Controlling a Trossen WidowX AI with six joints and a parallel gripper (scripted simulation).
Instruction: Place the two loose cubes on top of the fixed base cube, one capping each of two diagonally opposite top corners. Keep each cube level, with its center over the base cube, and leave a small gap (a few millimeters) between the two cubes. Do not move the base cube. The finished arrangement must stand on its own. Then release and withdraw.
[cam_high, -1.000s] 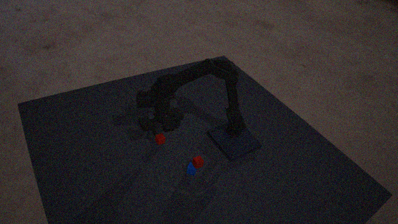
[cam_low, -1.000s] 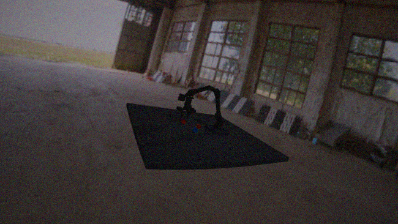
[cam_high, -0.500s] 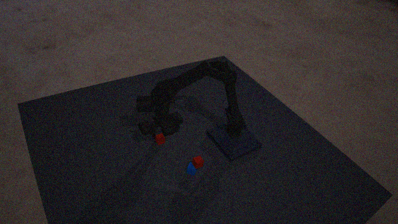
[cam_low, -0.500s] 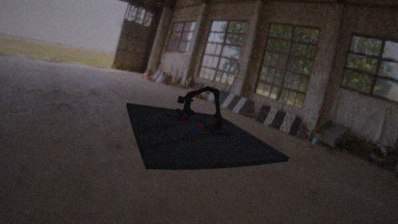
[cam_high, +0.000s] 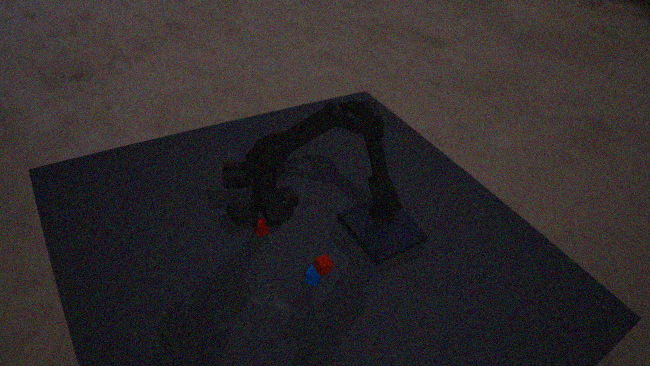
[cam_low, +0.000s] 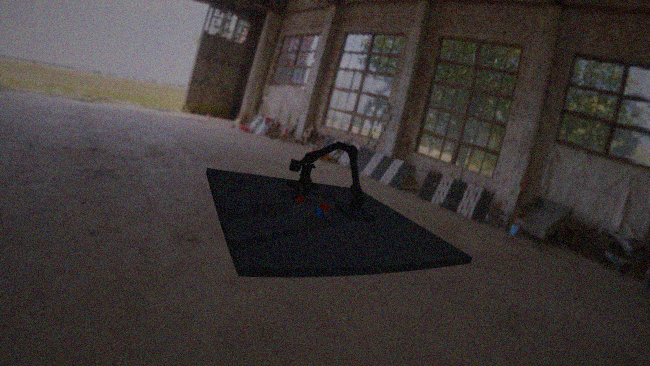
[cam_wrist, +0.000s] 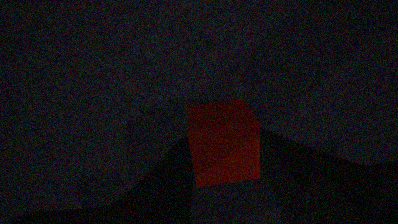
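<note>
While the dark mat (cam_high: 150, 280) lies on concrete floor (cam_low: 100, 300) in a dim windowed hall, the gripper (cam_high: 261, 220) is low. Its jaws are narrowed around the red cube (cam_wrist: 225, 142), grip unconfirmed
</note>
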